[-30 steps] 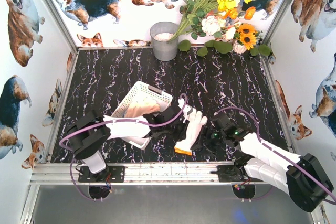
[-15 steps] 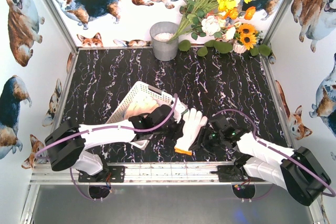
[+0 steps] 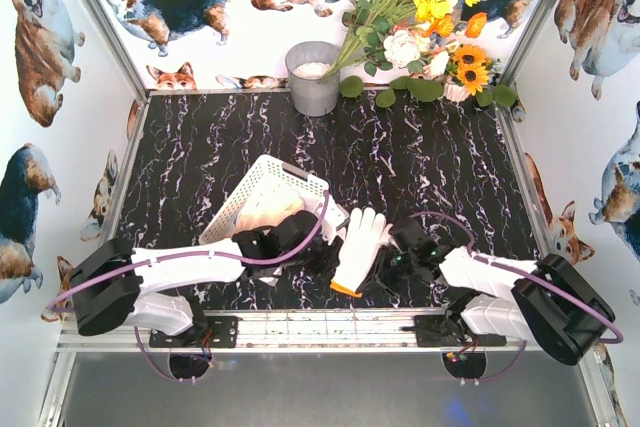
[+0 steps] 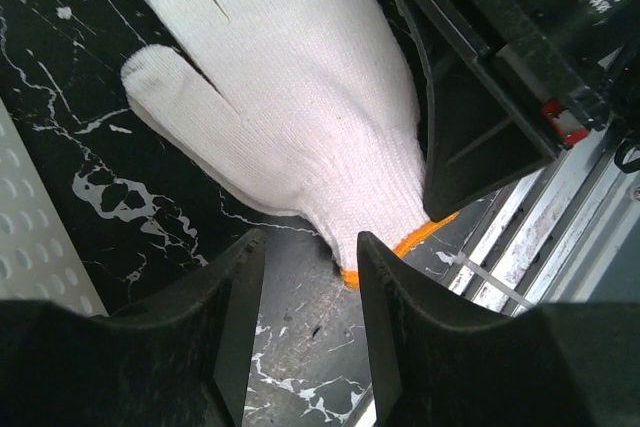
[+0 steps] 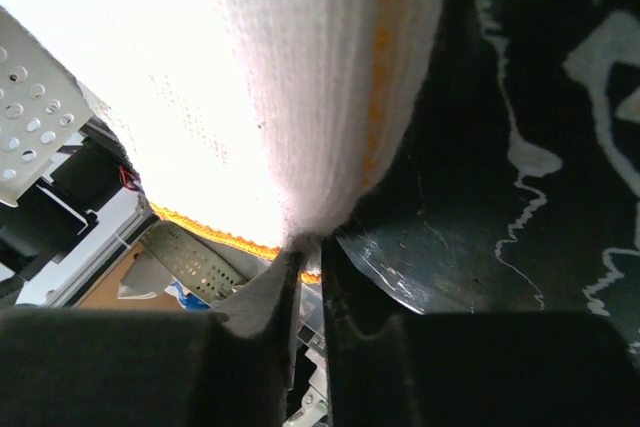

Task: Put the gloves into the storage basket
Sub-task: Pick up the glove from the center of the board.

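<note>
1. Glove [image 3: 358,242], white knit w/ orange cuff, lies flat on worktop [image 3: 440,157] close to near edge, about mid-width. Its fingers point toward far edge and its cuff toward near edge.
2. R gripper [image 5: 303,259]: pincer nearly closed, only a thin slit left. A fold of the glove's cuff end is pinched at the tips, and the orange trim shows just above them.
3. Top view puts R gripper at the glove's right side, low over the worktop, w/ its arm coming in from the near-right corner.
4. L gripper [image 4: 310,247]: pincer part open w/ a moderate gap, holding nothing. The glove's cuff sits just ahead of the gap, not between the fingers.
5. L gripper hangs at the glove's left side, between glove and storage basket [image 3: 262,169].
6. Storage basket, white w/ perforated sides, sits askew left of mid-width, one corner aimed at far edge. Its near-right part is hidden under the L arm.
7. Gloves [image 3: 268,209], cream, lie inside the basket. Can't tell how many.
8. Grey bucket [image 3: 313,79] stands at far edge, w/ flowers [image 3: 425,17] beside it toward the far-right corner, both well apart from the glove.
</note>
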### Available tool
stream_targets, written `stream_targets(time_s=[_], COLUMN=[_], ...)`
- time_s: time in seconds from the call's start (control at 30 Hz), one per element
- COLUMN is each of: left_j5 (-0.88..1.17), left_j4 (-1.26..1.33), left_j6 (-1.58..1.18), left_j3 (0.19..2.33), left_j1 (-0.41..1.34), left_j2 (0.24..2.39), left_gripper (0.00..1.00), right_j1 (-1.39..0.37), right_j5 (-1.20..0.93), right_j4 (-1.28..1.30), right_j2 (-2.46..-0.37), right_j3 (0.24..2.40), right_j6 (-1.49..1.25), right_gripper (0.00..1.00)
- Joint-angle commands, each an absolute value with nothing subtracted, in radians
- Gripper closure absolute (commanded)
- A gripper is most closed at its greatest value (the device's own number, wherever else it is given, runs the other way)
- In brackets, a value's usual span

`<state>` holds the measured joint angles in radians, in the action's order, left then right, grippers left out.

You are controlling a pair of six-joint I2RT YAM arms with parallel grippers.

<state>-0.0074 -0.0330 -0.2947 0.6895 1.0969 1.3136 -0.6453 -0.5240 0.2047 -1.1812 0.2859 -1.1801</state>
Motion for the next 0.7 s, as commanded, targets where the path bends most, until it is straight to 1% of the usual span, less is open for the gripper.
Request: stream_targets(time_s=[0.0,0.07,0.13,0.23,0.3,0.47,0.5,0.67], left_j5=[-0.116,-0.186,-0.224,-0.235,-0.236,-0.242,-0.239,-0.204], left_j4=[-0.071,-0.104,-0.125,-0.141,-0.152,-0.157,-0.156,-0.115], left_j6=[-0.174,-0.112,-0.073,-0.03,-0.005,0.065,0.079,0.12], left_j3=[0.693,0.706,0.71,0.707,0.712,0.726,0.73,0.737], left_j1=[1.19,1.261,1.304,1.342,1.358,1.383,1.383,1.385], left_j2=[1.267,1.263,1.262,1.258,1.258,1.273,1.276,1.305], left_gripper=[0.64,0.64,0.62,0.52,0.47,0.4,0.35,0.3], right_j1=[-0.652,-0.652,-0.652,-0.651,-0.65,-0.643,-0.642,-0.63], right_j5=[-0.477,-0.488,-0.493,-0.501,-0.508,-0.53,-0.533,-0.556], right_j4=[0.239,0.259,0.283,0.324,0.351,0.377,0.37,0.35], right_j2=[-1.197,-1.185,-1.166,-1.137,-1.127,-1.102,-1.091,-1.07], right_j3=[0.311,0.331,0.351,0.385,0.406,0.439,0.441,0.446], right_j6=[-1.167,-1.17,-1.181,-1.187,-1.186,-1.198,-1.206,-1.237], right_gripper=[0.94,0.98,1.0,1.0,1.0,1.0,1.0,1.0])
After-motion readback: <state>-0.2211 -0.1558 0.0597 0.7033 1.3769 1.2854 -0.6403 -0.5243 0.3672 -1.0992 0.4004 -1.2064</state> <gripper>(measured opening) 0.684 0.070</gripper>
